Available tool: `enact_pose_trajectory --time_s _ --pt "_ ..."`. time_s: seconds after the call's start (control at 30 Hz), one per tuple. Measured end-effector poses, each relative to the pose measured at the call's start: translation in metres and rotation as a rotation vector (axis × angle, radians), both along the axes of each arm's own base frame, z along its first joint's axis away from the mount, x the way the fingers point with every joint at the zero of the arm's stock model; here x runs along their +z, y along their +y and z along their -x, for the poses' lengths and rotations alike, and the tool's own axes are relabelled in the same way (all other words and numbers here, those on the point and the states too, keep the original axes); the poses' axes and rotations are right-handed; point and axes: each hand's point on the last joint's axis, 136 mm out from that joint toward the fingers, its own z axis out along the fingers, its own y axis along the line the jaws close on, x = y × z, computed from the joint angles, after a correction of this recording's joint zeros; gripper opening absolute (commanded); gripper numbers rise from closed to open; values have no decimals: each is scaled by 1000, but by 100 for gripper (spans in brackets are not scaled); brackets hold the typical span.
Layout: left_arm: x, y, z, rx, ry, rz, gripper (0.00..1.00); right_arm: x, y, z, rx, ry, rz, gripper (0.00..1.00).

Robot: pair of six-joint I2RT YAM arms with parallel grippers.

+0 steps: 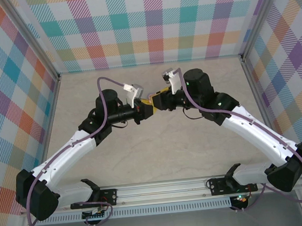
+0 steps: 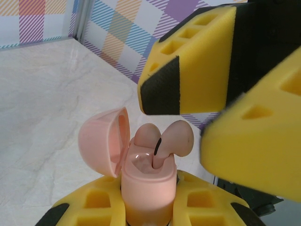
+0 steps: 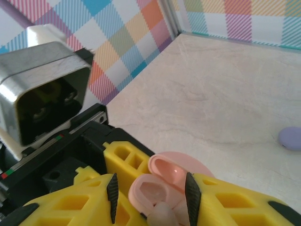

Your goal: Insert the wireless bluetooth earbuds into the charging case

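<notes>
My left gripper [image 2: 149, 207] is shut on the pink charging case [image 2: 148, 188] and holds it upright, with the lid [image 2: 101, 141] swung open to the left. One pink earbud [image 2: 146, 136] sits in the far slot. A second earbud [image 2: 181, 136] stands with its stem in the near slot and its head leaning right. Just above it, my right gripper [image 2: 188, 120] is open, its yellow fingers [image 2: 188, 70] clear of the earbud. In the right wrist view the open case [image 3: 171, 169] and an earbud [image 3: 162, 217] lie between the spread pads [image 3: 192, 195]. Both grippers [image 1: 150, 106] meet mid-table.
A lavender rounded object [image 3: 291, 138] lies on the marble tabletop [image 3: 225, 94], to the right of the grippers in the right wrist view. Checkered walls [image 1: 132, 19] enclose the table on three sides. The left wrist camera housing [image 3: 42, 89] sits close to my right fingers.
</notes>
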Motion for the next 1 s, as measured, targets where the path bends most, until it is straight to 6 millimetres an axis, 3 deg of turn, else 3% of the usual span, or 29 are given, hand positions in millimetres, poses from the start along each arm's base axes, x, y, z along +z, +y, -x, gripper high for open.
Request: enact_pose_trajectory --time_s 0.5,0.73,1.0 --pt "6 3 1 11 -15 7 1 -6 -38 -15 -225 17 82 37" --pt "6 3 0 18 -17 6 1 -13 -41 -12 -227 39 104 32" --pt "7 4 0 18 -19 8 1 -19 -29 0 -134 86 96 31"
